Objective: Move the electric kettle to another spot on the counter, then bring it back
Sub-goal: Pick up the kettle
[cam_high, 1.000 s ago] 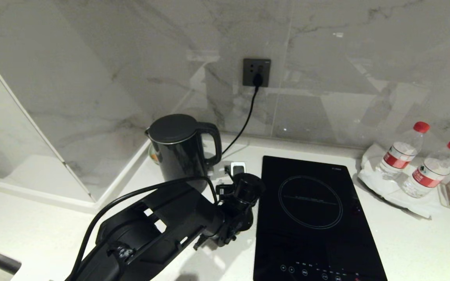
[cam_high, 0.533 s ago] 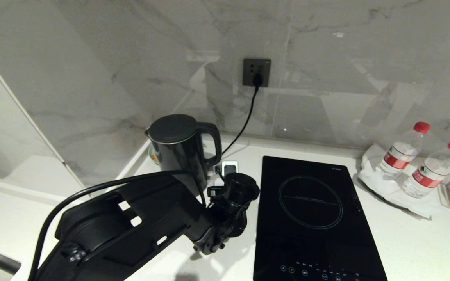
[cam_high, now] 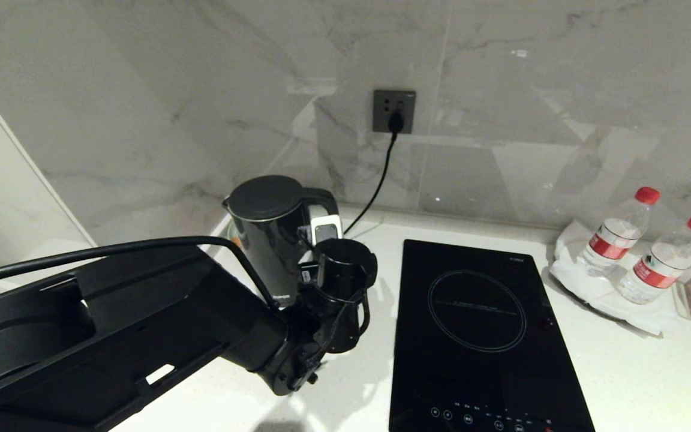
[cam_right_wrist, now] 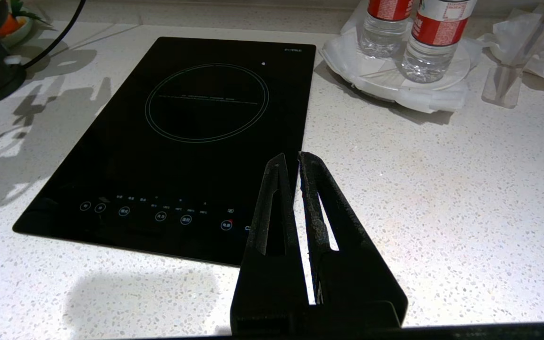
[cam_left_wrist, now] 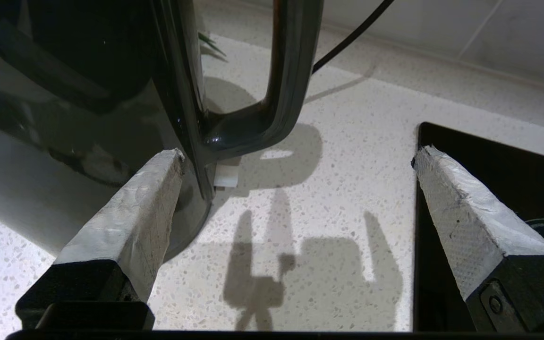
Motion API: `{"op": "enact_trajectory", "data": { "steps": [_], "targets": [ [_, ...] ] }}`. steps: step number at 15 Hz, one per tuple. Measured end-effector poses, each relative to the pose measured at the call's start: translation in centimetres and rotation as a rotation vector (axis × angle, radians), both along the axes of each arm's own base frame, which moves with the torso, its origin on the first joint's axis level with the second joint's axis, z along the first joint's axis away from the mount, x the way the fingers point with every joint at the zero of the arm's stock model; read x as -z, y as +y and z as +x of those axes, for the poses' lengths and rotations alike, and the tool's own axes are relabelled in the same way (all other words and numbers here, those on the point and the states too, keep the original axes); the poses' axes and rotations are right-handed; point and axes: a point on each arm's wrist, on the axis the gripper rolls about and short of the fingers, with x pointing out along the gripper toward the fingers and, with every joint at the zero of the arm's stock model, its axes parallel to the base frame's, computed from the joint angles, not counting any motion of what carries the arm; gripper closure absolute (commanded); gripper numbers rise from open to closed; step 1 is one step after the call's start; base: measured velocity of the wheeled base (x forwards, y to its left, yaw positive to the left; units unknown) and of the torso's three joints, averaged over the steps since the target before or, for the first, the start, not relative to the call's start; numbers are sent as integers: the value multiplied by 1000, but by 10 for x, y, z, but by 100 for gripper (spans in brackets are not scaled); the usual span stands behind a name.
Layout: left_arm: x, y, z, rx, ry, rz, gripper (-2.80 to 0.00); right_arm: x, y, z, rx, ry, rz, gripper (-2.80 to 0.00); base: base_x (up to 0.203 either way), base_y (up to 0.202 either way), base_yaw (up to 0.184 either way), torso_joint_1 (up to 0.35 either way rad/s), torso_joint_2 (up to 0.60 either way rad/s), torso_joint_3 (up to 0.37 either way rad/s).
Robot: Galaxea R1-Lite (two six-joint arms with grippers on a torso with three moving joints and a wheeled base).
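We've got the left gripper (cam_left_wrist: 295, 156) spread wide right by the electric kettle (cam_high: 267, 231) handle, grasping nothing. Kettle sits upright on the tabletop (cam_high: 471, 225). Right gripper (cam_right_wrist: 293, 163) is clenched, empty, beside the hob (cam_right_wrist: 191, 137).

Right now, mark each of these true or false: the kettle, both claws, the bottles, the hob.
1. The left claw is shut on the tall glossy black electric kettle's loop handle. False: its jaws stand wide open beside the handle, holding nothing.
2. The kettle stands upright on the white speckled stone counter. True.
3. The right claw has its jaws together above the counter, near the black glass hob. True.
4. The two clear water bottles with red caps stand left of the kettle. False: they stand far to its right, beyond the hob.
5. A pot sits on the hob. False: nothing rests on it.
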Motion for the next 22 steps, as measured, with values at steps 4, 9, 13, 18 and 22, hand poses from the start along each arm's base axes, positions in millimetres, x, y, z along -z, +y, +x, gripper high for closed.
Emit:
{"op": "enact_trajectory", "data": {
  "steps": [4, 9, 13, 18, 22],
  "targets": [
    [-12, -5, 2, 9, -31, -12, -280, 0, 0, 0, 0, 0, 0, 0, 0, 0, 0, 0, 0, 0],
    [-22, -24, 14, 25, -83, -15, -280, 0, 0, 0, 0, -1, -1, 0, 0, 0, 0, 0, 0, 0],
    [-18, -34, 33, 14, -109, 6, -280, 0, 0, 0, 0, 0, -1, 0, 0, 0, 0, 0, 0, 0],
    [-10, -32, 62, -28, -106, 27, -280, 0, 0, 0, 0, 0, -1, 0, 0, 0, 0, 0, 0, 0],
    [-15, -33, 76, -44, -115, 26, -280, 0, 0, 0, 0, 0, -1, 0, 0, 0, 0, 0, 0, 0]
  ]
}}
